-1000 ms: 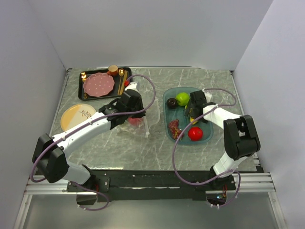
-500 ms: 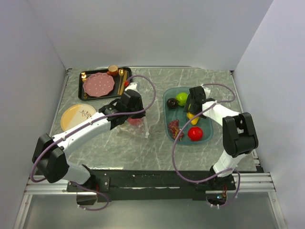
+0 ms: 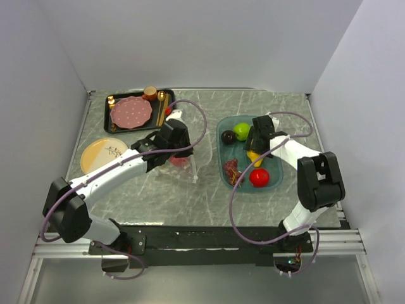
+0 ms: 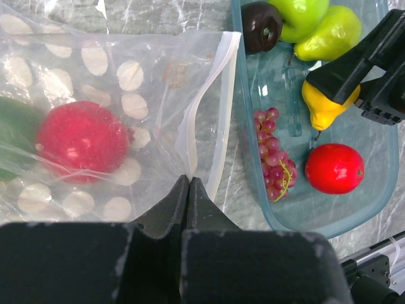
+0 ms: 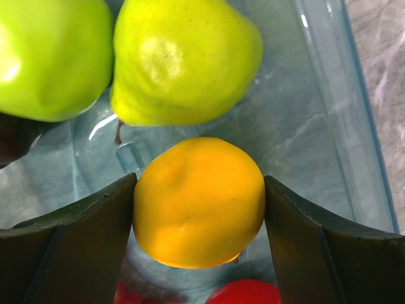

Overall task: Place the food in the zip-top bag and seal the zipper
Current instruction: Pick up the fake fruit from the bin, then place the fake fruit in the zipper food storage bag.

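My left gripper (image 4: 188, 182) is shut on the edge of the clear zip-top bag (image 4: 126, 88), right by its white zipper (image 4: 201, 126). The bag (image 3: 188, 163) lies open toward the tray and holds a red fruit (image 4: 82, 140) and something green (image 4: 12, 136). My right gripper (image 5: 198, 209) is shut on a yellow-orange fruit (image 5: 198, 202) just above the teal tray (image 3: 220, 144). In the tray lie a green apple (image 3: 241, 131), a green pear (image 5: 183, 57), a dark brown ball (image 3: 228, 135), a dark red grape bunch (image 3: 231, 168) and a red fruit (image 3: 258, 177).
A black tray (image 3: 111, 123) at the back left holds a pink dotted plate (image 3: 131, 112) and an orange cup (image 3: 150, 93). A yellow plate (image 3: 101, 154) lies at the left. White walls close in the table on three sides.
My right gripper has shifted a little toward the back of the tray with the yellow-orange fruit between its fingers. The left arm and the bag have not moved.
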Controlling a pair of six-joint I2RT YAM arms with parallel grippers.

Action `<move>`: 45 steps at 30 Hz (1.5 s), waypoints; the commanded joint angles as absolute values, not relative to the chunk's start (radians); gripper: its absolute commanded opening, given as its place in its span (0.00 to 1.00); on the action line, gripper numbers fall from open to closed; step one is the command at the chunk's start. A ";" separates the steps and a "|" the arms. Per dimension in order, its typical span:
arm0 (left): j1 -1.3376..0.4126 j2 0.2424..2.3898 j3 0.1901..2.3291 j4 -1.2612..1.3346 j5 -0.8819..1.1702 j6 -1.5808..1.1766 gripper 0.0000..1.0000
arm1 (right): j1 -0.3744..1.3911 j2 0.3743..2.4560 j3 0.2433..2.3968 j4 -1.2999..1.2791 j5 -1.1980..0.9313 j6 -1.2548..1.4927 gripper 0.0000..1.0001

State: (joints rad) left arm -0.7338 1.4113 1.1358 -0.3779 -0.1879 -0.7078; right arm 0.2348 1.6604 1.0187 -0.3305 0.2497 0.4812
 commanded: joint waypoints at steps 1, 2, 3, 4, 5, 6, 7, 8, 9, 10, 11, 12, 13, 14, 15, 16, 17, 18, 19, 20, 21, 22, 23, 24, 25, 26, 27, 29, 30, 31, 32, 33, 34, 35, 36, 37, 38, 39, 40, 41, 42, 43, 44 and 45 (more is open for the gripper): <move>-0.735 1.388 1.126 -0.347 -0.189 -0.696 0.01 | 0.230 1.533 0.999 -0.333 0.212 0.488 0.38; -0.733 1.391 1.126 -0.347 -0.187 -0.696 0.01 | 0.230 1.513 0.999 -0.334 0.206 0.489 0.38; -0.735 1.393 1.127 -0.347 -0.187 -0.696 0.01 | 0.230 1.494 0.999 -0.344 0.209 0.489 0.38; -0.735 1.394 1.131 -0.350 -0.187 -0.696 0.01 | 0.230 1.453 1.002 -0.359 0.215 0.489 0.38; -0.735 1.396 1.132 -0.350 -0.187 -0.698 0.01 | 0.230 1.433 1.002 -0.362 0.207 0.489 0.38; -0.735 1.396 1.134 -0.348 -0.186 -0.698 0.01 | 0.230 1.411 1.006 -0.373 0.204 0.491 0.38; -0.735 1.396 1.134 -0.344 -0.186 -0.696 0.01 | 0.230 1.369 1.009 -0.382 0.195 0.495 0.38; -0.735 1.396 1.134 -0.342 -0.181 -0.695 0.01 | 0.232 1.347 1.005 -0.379 0.145 0.502 0.38; -0.735 1.396 1.134 -0.341 -0.181 -0.695 0.01 | 0.232 1.326 1.000 -0.373 0.108 0.512 0.38; -0.735 1.400 1.138 -0.342 -0.183 -0.693 0.01 | 0.236 1.289 0.990 -0.353 0.080 0.537 0.39; -0.733 1.404 1.141 -0.345 -0.180 -0.693 0.01 | 0.250 1.272 0.976 -0.335 0.027 0.554 0.39; -0.735 1.407 1.141 -0.345 -0.178 -0.695 0.01 | 0.262 1.256 0.960 -0.310 0.003 0.602 0.40; -0.735 1.410 1.147 -0.347 -0.178 -0.698 0.01 | 0.271 1.238 0.930 -0.249 -0.033 0.629 0.40; -0.735 1.417 1.149 -0.342 -0.172 -0.699 0.01 | 0.303 1.232 0.914 -0.209 -0.078 0.656 0.40; -0.735 1.420 1.149 -0.338 -0.161 -0.701 0.01 | 0.327 1.232 0.901 -0.172 -0.112 0.711 0.41; -0.735 1.420 1.150 -0.334 -0.157 -0.703 0.01 | 0.357 1.241 0.893 -0.116 -0.126 0.735 0.41; -0.735 1.424 1.150 -0.331 -0.153 -0.704 0.01 | 0.380 1.255 0.897 -0.098 -0.130 0.755 0.41; -0.733 1.424 1.154 -0.330 -0.152 -0.707 0.01 | 0.434 1.272 0.903 -0.081 -0.136 0.790 0.41; -0.735 1.424 1.160 -0.331 -0.153 -0.707 0.01 | 0.457 1.310 0.922 -0.048 -0.140 0.804 0.42; -0.733 1.424 1.161 -0.331 -0.152 -0.707 0.01 | 0.477 1.328 0.930 -0.031 -0.135 0.816 0.42; -0.735 1.424 1.163 -0.333 -0.155 -0.706 0.01 | 0.515 1.362 0.937 -0.012 -0.132 0.839 0.41; -0.735 1.424 1.167 -0.336 -0.159 -0.703 0.01 | 0.525 1.377 0.936 0.044 -0.140 0.857 0.41; -0.733 1.422 1.167 -0.339 -0.163 -0.703 0.01 | 0.532 1.396 0.933 0.075 -0.153 0.876 0.41; -0.735 1.420 1.169 -0.342 -0.166 -0.704 0.01 | 0.535 1.434 0.931 0.104 -0.169 0.903 0.41; -0.735 1.419 1.166 -0.342 -0.167 -0.704 0.01 | 0.549 1.454 0.949 0.121 -0.173 0.910 0.41; -0.735 1.411 1.163 -0.341 -0.167 -0.703 0.01 | 0.557 1.471 0.966 0.112 -0.161 0.916 0.41; -0.735 1.405 1.158 -0.338 -0.166 -0.707 0.01 | 0.561 1.503 0.977 0.117 -0.166 0.923 0.42; -0.733 1.399 1.151 -0.328 -0.160 -0.709 0.01 | 0.571 1.526 0.976 0.190 -0.195 0.943 0.43; -0.733 1.399 1.149 -0.325 -0.156 -0.710 0.01 | 0.574 1.551 0.973 0.218 -0.213 0.965 0.43; -0.735 1.399 1.143 -0.324 -0.156 -0.712 0.01 | 0.572 1.569 0.988 0.257 -0.242 0.968 0.43; -0.735 1.399 1.140 -0.322 -0.153 -0.713 0.01 | 0.577 1.584 1.005 0.247 -0.262 0.972 0.44; -0.735 1.397 1.137 -0.319 -0.149 -0.716 0.01 | 0.581 1.610 1.034 0.226 -0.259 0.970 0.46; -0.735 1.397 1.134 -0.315 -0.144 -0.715 0.01 | 0.584 1.620 1.038 0.216 -0.264 0.968 0.47; -0.735 1.396 1.132 -0.311 -0.140 -0.715 0.01 | 0.586 1.624 1.035 0.227 -0.256 0.974 0.48; -0.735 1.396 1.134 -0.311 -0.140 -0.716 0.01 | 0.584 1.623 1.020 0.241 -0.249 0.998 0.48; -0.735 1.397 1.134 -0.313 -0.140 -0.716 0.01 | 0.584 1.626 1.022 0.265 -0.252 0.999 0.48; -0.735 1.397 1.134 -0.313 -0.140 -0.715 0.01 | 0.584 1.632 1.035 0.256 -0.258 0.991 0.52; -0.735 1.396 1.134 -0.313 -0.140 -0.715 0.01 | 0.586 1.653 1.083 0.227 -0.277 0.967 0.57; -0.735 1.396 1.134 -0.313 -0.141 -0.715 0.01 | 0.587 1.667 1.103 0.174 -0.291 0.957 0.66; -0.735 1.396 1.137 -0.314 -0.143 -0.715 0.01 | 0.588 1.678 1.114 0.161 -0.307 0.948 0.74; -0.735 1.396 1.140 -0.316 -0.144 -0.715 0.01 | 0.589 1.678 1.100 0.157 -0.307 0.943 0.74; -0.735 1.397 1.143 -0.316 -0.149 -0.715 0.01 | 0.589 1.668 1.079 0.191 -0.305 0.948 0.76; -0.735 1.396 1.146 -0.318 -0.152 -0.716 0.01 | 0.589 1.658 1.060 0.207 -0.310 0.945 0.93; -0.735 1.394 1.146 -0.311 -0.150 -0.716 0.01 | 0.589 1.643 1.057 0.206 -0.311 0.924 0.95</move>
State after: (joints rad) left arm -0.7311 1.4242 1.1324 -0.3557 -0.1642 -0.7116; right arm 0.5781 1.6726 1.0542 0.1574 -0.2707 0.9508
